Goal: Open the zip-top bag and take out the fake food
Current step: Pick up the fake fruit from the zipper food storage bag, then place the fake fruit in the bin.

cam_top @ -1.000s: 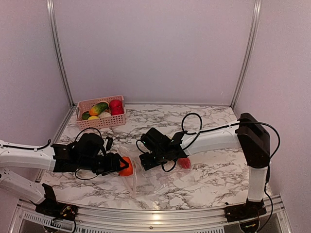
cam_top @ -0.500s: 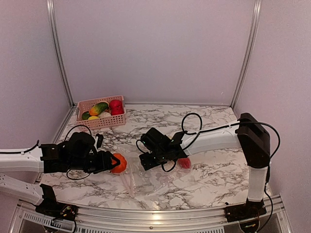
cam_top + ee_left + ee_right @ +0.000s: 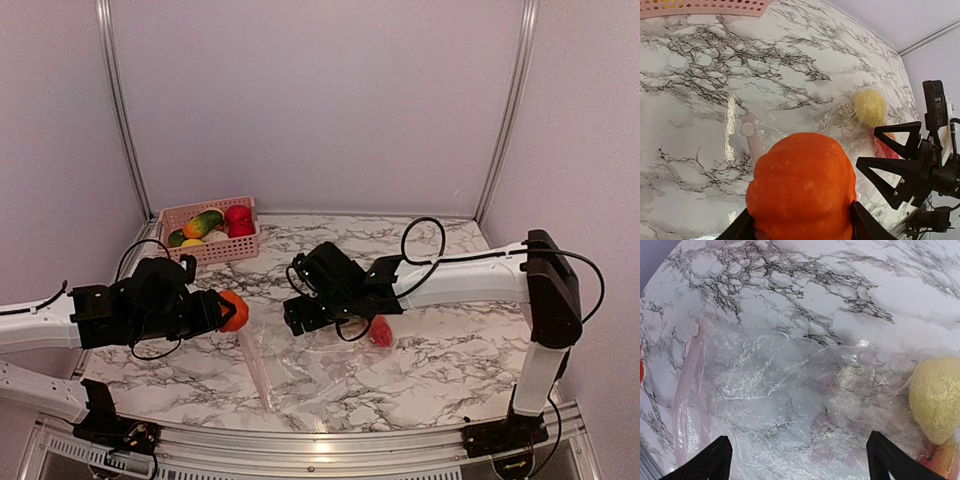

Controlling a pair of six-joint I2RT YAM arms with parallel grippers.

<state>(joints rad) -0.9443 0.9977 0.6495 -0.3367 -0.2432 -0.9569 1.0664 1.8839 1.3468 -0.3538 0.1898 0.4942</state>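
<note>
Top external view: on the marble-patterned table (image 3: pixel 440 375), the clear, crinkly zip-top bag (image 3: pixel 305 368) lies flat, its long axis apparently left to right and its pink zip strip (image 3: pixel 687 390) and mouth pointing left. The right end effector (image 3: pixel 298 322), spread wide and empty, hovers over it. The left end effector (image 3: pixel 222 312) grips an orange ribbed plastic pumpkin (image 3: pixel 233 310) just left of the mouth. A yellow dimpled toy fruit (image 3: pixel 935 400) sits inside, toward the bag's right end.
</note>
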